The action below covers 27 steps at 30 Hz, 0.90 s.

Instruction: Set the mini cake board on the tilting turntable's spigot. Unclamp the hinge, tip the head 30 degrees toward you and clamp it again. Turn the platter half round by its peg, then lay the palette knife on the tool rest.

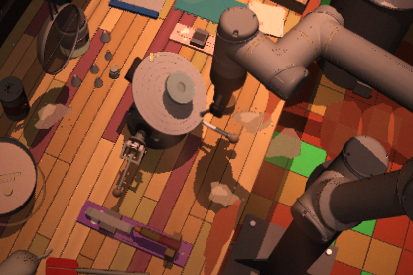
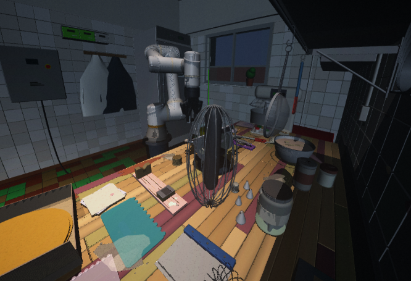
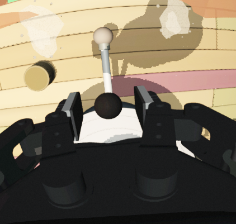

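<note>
The mini cake board point(image 1: 179, 88) sits on the tilted round platter point(image 1: 169, 95) of the turntable at the bench's middle. The platter's dark peg point(image 3: 108, 105) stands at its rim, between my fingers. My gripper point(image 3: 108, 102) point(image 1: 212, 110) is at the platter's right edge, open, holding nothing. A lever with a pale ball end point(image 3: 103, 36) point(image 1: 233, 137) sticks out of the turntable below the gripper. The palette knife point(image 1: 134, 232) lies on a purple mat point(image 1: 133, 234) near the bench's front. In the second side camera a wire whisk point(image 2: 212, 156) hides most of the turntable.
The robot arm point(image 1: 293, 54) reaches over the bench from the right. A second lever point(image 1: 128, 164) juts from the turntable's front. Piping nozzles point(image 1: 99, 62), a sieve point(image 1: 62, 38) and a teal scraper point(image 1: 211, 2) lie behind. A small tan cylinder point(image 3: 37, 76) stands nearby.
</note>
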### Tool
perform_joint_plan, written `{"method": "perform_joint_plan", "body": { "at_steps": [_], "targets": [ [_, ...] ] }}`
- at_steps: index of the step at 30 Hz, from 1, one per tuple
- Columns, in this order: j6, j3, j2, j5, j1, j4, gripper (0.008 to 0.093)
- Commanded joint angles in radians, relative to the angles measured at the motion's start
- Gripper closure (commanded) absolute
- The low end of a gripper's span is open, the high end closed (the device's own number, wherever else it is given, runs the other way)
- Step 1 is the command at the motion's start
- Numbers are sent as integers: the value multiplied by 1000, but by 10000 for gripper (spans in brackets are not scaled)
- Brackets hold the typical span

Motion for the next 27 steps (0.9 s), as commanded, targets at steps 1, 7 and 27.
{"method": "perform_joint_plan", "body": {
  "at_steps": [1, 7, 27],
  "targets": [
    [0, -4, -1, 0, 0, 3, 534],
    [0, -25, -8, 0, 0, 32, 534],
    [0, -63, -18, 0, 0, 80, 534]
  ]
}}
